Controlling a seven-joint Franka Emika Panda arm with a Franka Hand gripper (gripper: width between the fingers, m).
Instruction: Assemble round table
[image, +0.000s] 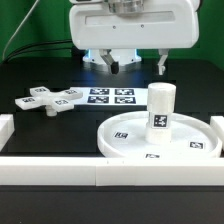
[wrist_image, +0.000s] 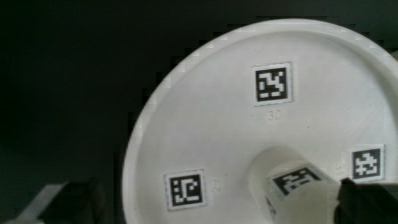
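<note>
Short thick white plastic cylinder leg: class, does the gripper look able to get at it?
Probably yes: the open gripper hangs above, and the white cylinder leg stands upright on the large white rimmed round disc with nothing over or against it.

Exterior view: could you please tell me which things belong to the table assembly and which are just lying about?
For the job: round disc, short leg standing on it, cross-shaped base.
Not part of it: marker board, white border bars.
</note>
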